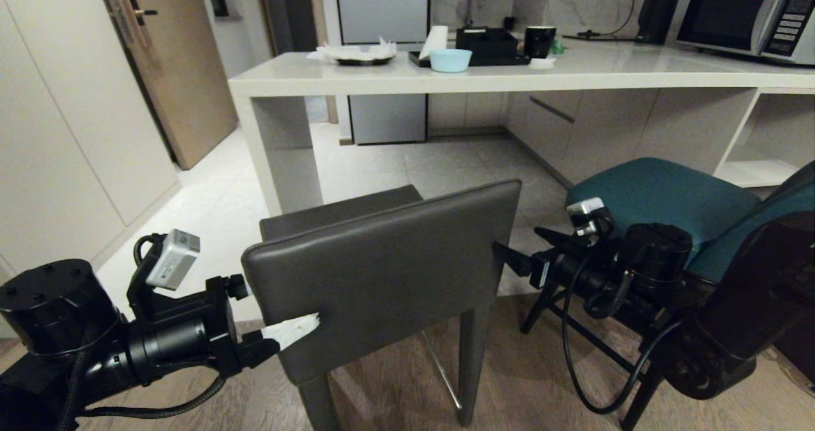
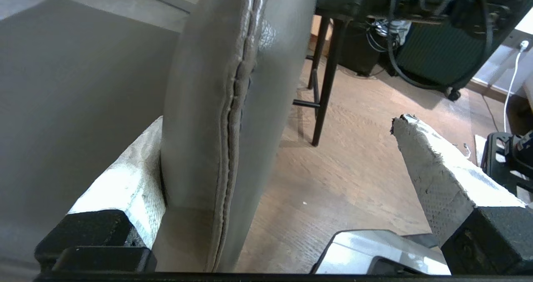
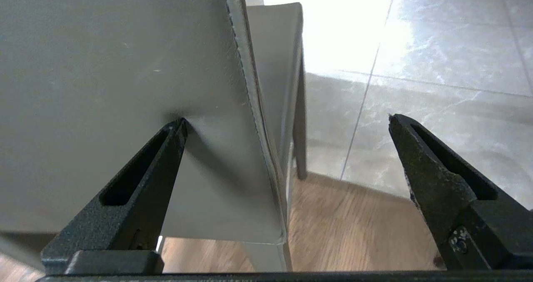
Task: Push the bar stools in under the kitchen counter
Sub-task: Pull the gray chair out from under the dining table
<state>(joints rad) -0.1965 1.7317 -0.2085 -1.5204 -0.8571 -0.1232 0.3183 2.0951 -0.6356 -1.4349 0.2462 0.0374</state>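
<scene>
Two wide-open end effectors, left (image 1: 290, 332) and right (image 1: 509, 259), straddle the grey stool's (image 1: 388, 259) backrest edges, holding nothing, well short of the surface (image 1: 573, 74), so we judge an uneven push could twist or tip it.

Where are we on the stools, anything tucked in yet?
Nothing is tucked in yet. The grey stool and teal stool both stand out from the kitchen counter. In hand: the left gripper and right gripper, both open, straddle the two side edges of the grey stool's backrest, one finger of the right against its back face. Left: push the grey stool under, then the teal one.
</scene>
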